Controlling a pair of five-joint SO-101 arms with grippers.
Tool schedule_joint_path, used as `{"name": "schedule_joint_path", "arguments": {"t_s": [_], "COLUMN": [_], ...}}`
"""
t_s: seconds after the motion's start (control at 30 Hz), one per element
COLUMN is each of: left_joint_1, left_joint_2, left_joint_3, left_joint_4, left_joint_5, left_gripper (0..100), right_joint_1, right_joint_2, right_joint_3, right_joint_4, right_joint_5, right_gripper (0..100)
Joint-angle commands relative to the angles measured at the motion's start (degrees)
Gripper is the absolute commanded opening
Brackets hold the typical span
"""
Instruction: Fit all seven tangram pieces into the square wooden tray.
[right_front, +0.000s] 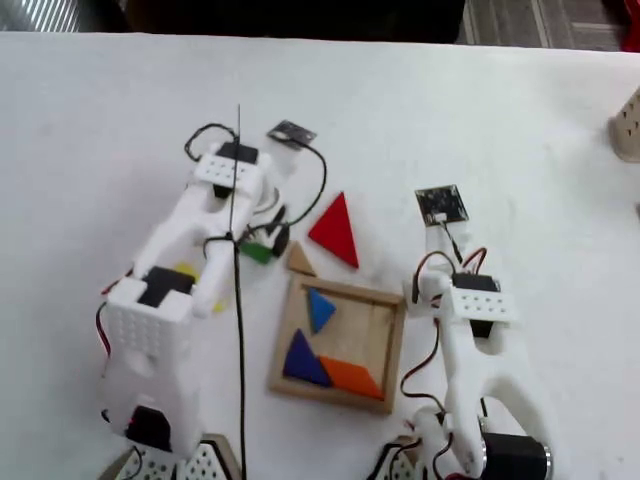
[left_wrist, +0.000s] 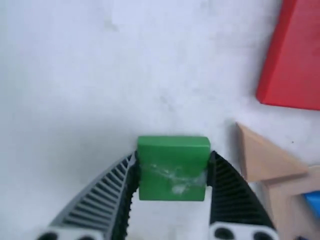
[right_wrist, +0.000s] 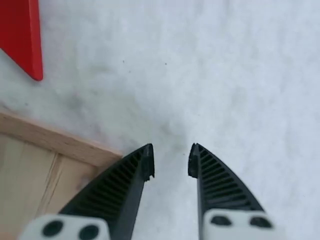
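Left hand (left_wrist: 172, 200) is clamped on the green piece (left_wrist: 172, 167), one finger on each of two opposite flat sides. That looks like a deliberate square-on hold, so the block shouldn't twist when it is carried. I can't tell whether it is resting on the tabletop (right_front: 520, 120) or just off it. From the high view it sits mid-tabletop, just beyond the wooden tray's (right_front: 345, 288) far left corner.

Right beside it lies the tan triangle (left_wrist: 260, 157), touching that same corner of the tray. The red triangle (right_front: 335, 230) is a little farther toward the far edge. Both lie loose on the tabletop, close at hand for later picks.

Inside the tray there are three pieces: a blue triangle (right_front: 319, 308) near the far left, a dark blue triangle (right_front: 303, 360) in the near left corner, and an orange piece (right_front: 350, 375) along the near side. They are packed to one side, which leaves the far right part as bare wood. I'd judge the green one is headed for that space.

A yellow piece (right_front: 186, 270) peeks out under the left arm, mostly hidden.

Right hand (right_wrist: 171, 160) holds nothing. Its fingers are slightly parted over bare tabletop, just outside the tray's far right corner. It seems parked there on purpose, off the tray so the left arm has a free path in, yet near enough to steady the frame.

By my count it's three in and four to go.
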Motion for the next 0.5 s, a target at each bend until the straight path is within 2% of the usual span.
{"name": "schedule_joint_path", "arguments": {"t_s": [0.0,0.17,0.3,0.47], "left_joint_1": [-1.1,-0.57,1.27,9.89], "left_joint_2": [-4.35,-11.91,-17.98,-26.77], "left_joint_3": [-4.48,-4.66,-3.87,7.21], "left_joint_4": [8.18,15.21,20.4,19.16], "left_joint_5": [-1.32,-1.23,2.99,4.66], "left_gripper": [2,2,2,2], "right_joint_1": [0.22,0.22,0.22,0.75], "right_joint_2": [-0.75,-0.75,-0.75,-0.75], "right_joint_3": [-2.46,-2.46,-2.46,-2.73], "right_joint_4": [0.48,0.48,0.48,0.48], "right_joint_5": [0.7,0.7,0.7,0.7], "right_gripper": [11.9,11.9,11.9,11.9]}}
